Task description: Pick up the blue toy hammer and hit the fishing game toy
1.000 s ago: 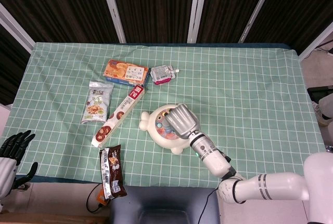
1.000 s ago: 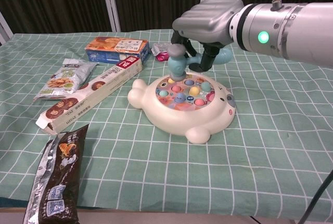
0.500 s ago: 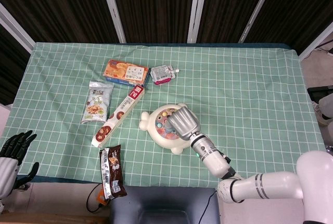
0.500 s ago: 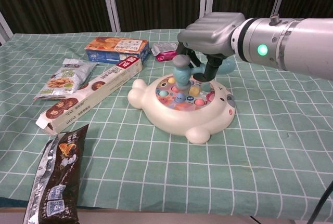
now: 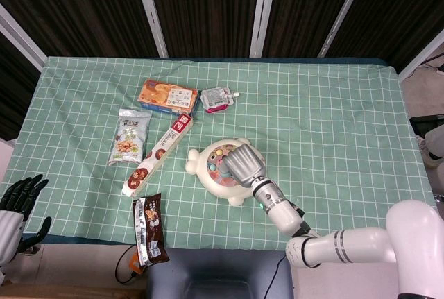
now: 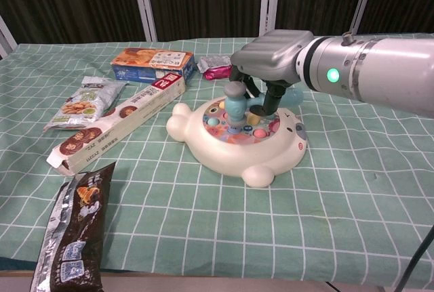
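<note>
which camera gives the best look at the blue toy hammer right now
The chest view: the blue toy hammer shows from the side, head down on the fishing game toy, gripped by the right hand. From the head view, that hand hides it.

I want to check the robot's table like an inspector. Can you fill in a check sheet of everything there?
Surface: green checked cloth, wrinkled.
Job's things: blue toy hammer head down on the fishing game toy.
Clutter: orange box, pink pouch, nut bag, long biscuit box, dark wrapper.
Hands: right hand holds the hammer; left hand off the table, holding nothing.
Cables: thin cable below the table's front edge.
Surroundings: dark slatted wall.
</note>
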`<state>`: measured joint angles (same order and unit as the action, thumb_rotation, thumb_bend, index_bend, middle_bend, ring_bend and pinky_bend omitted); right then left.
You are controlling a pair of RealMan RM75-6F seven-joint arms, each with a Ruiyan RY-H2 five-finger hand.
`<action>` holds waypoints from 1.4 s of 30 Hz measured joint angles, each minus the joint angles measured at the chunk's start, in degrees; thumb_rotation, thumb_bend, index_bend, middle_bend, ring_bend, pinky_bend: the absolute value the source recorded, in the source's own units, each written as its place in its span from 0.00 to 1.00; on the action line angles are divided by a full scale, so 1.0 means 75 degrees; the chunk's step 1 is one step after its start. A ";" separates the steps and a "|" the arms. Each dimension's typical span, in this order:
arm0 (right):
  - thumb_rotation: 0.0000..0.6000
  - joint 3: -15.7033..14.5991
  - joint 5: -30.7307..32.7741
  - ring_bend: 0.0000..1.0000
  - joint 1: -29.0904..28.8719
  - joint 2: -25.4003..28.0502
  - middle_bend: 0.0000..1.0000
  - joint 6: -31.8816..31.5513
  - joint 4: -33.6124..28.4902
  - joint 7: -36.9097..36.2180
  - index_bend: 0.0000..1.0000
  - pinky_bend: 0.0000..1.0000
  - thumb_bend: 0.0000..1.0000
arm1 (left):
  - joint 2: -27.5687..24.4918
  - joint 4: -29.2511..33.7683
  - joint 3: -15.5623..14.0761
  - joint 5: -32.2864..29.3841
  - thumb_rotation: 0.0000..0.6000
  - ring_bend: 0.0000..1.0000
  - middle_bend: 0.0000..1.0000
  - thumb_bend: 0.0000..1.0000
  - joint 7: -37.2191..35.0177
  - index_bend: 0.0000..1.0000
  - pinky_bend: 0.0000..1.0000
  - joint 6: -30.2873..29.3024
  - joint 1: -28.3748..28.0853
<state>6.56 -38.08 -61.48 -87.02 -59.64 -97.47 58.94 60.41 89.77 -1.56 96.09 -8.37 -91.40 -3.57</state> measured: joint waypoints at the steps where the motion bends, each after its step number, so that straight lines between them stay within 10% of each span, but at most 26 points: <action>1: 1.00 -0.0023 0.0014 0.87 -0.0011 -0.0012 0.81 -0.0012 0.0020 0.0008 1.00 0.95 0.58 | -0.0001 -0.0002 0.0001 -0.0002 1.00 0.01 0.04 0.43 0.0001 0.00 0.10 -0.0001 0.0000; 42: 1.00 -0.0180 0.0171 0.87 -0.0021 0.0142 0.81 -0.0028 0.0507 -0.0471 1.00 0.95 0.58 | 0.0029 -0.0010 -0.0007 0.0021 1.00 0.01 0.03 0.43 0.0053 0.00 0.10 0.0019 -0.0016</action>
<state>5.21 -36.80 -61.63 -85.96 -59.85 -93.66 55.41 60.63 89.70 -1.61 96.24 -7.97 -91.26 -3.69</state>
